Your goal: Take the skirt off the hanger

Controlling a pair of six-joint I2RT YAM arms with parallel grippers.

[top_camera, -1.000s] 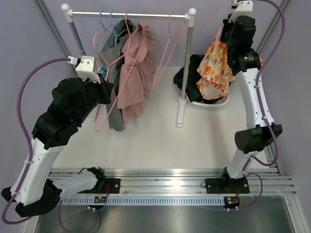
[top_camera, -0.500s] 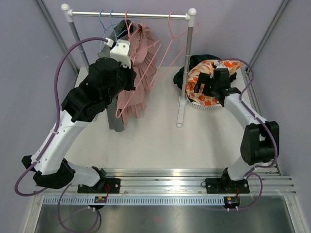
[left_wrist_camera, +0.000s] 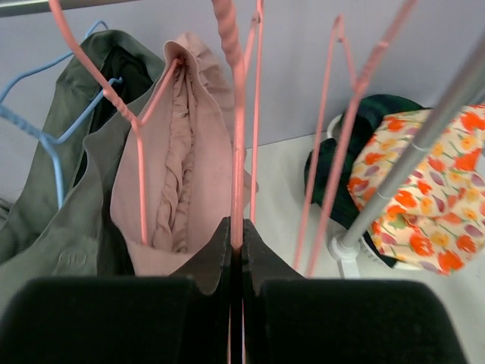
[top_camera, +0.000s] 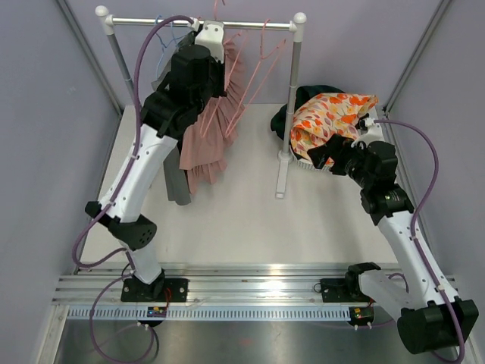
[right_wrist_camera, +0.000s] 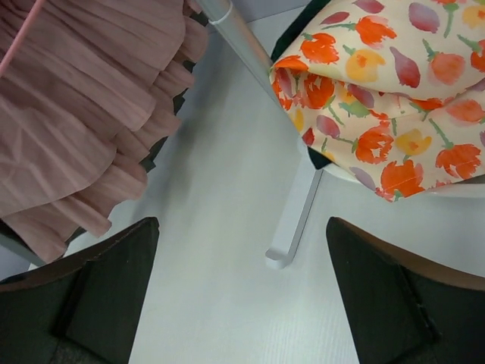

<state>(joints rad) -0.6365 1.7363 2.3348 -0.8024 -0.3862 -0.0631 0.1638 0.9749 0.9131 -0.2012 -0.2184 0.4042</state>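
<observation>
Pink hanger [left_wrist_camera: 239,152]: a wire hanger held up at the rail [top_camera: 258,25] of the clothes rack. No cloth shows on the stretch of wire in the left wrist view. Whether its hook sits over the rail cannot be told.
Left gripper [left_wrist_camera: 236,235]: clamped tight on the pink hanger's wire, which runs up between the two dark fingers. The arm is stretched high and far back towards the rail.
Floral skirt [top_camera: 333,114]: cream cloth with orange and red flowers. It is off the hanger and draped across the top of the white basket [top_camera: 300,159], at the right of the table [top_camera: 227,220], just beside the rack's right post.
Right gripper [right_wrist_camera: 242,227]: jaws spread wide with nothing between them. It hangs over the table near the basket's front-left side, and the skirt's edge is just beyond it.
Dark garment [top_camera: 284,121]: lies in the basket under the floral skirt and spills out on the side facing the post.
Dusty-pink tiered garment [top_camera: 208,144]: hangs from another pink hanger on the rail, just right of the left arm.
Grey-green garment [left_wrist_camera: 68,189]: hangs to the left of the pink one, beside a blue hanger [left_wrist_camera: 30,129].
</observation>
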